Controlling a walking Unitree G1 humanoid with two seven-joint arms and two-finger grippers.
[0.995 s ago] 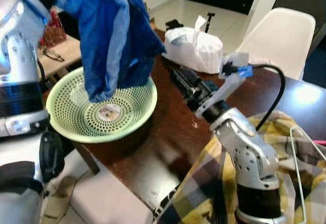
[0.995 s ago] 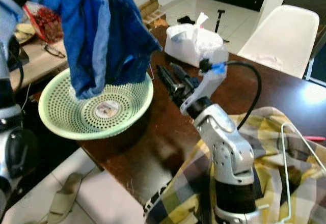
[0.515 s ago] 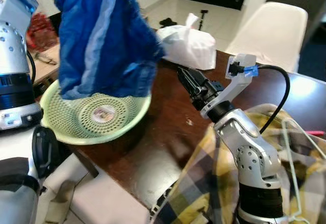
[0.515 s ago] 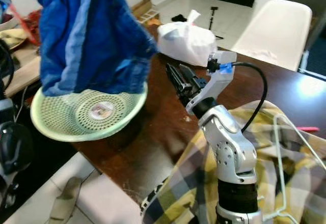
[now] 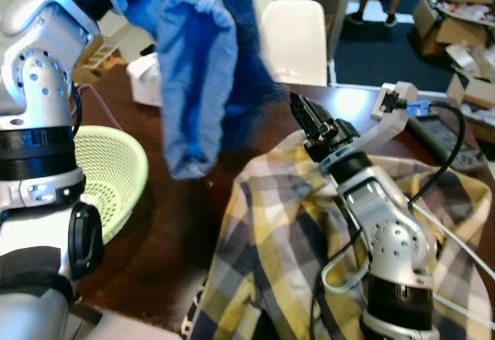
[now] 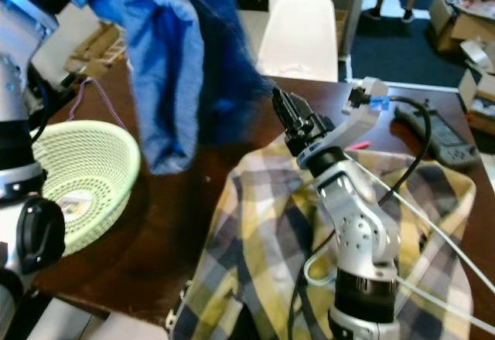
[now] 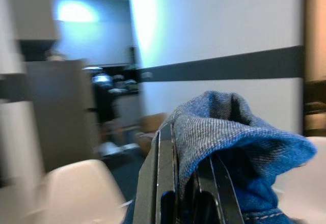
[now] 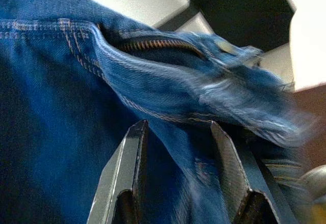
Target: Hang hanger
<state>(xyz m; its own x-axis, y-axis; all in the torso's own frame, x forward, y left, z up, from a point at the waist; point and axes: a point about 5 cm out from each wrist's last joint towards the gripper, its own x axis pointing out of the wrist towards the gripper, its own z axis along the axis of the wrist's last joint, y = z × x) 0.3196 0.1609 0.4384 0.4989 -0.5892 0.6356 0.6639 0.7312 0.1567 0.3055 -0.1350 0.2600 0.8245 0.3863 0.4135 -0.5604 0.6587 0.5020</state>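
Table (image 5: 166, 224) of dark wood, left tool (image 7: 191, 183) clamped on jeans (image 5: 201, 69), right tool (image 8: 181, 175) apart.

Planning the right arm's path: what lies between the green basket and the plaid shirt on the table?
In the eye views, bare dark table separates the green basket and plaid shirt; the blue jeans hang above it.
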